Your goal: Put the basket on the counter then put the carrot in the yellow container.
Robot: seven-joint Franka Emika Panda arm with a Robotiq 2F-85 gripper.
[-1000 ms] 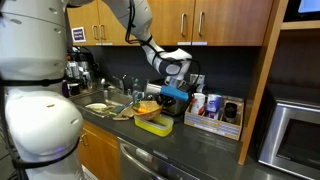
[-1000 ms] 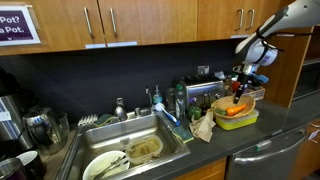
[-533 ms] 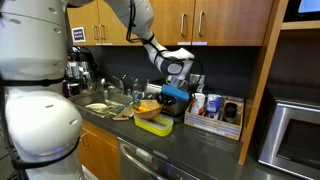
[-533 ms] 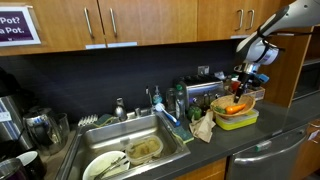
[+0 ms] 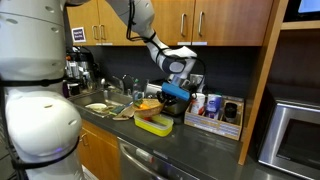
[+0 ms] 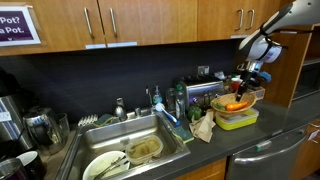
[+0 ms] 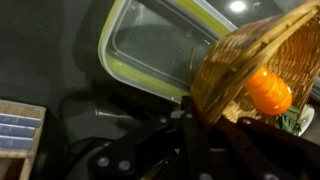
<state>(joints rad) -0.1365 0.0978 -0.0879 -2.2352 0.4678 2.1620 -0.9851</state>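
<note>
My gripper (image 7: 190,128) is shut on the rim of the woven basket (image 7: 262,52), which hangs tilted in the wrist view. The orange carrot (image 7: 268,91) lies inside the basket. Beneath it sits the yellow container (image 7: 150,50), shallow and green-rimmed, on the dark counter (image 7: 50,50). In both exterior views the gripper (image 5: 174,91) (image 6: 244,84) holds the basket (image 5: 149,105) (image 6: 231,103) just above the yellow container (image 5: 155,125) (image 6: 240,121), with the carrot (image 6: 236,109) showing orange inside. The counter (image 5: 200,148) (image 6: 275,133) runs under them.
A box of bottles (image 5: 222,113) stands beside the yellow container, with a microwave (image 5: 296,135) beyond it. A sink (image 6: 130,155) full of dishes lies on the other side, with a faucet and bottles (image 6: 172,103) behind it. Wooden cabinets hang overhead.
The gripper has risen a little with the basket still in its grip; the yellow container has stayed put.
</note>
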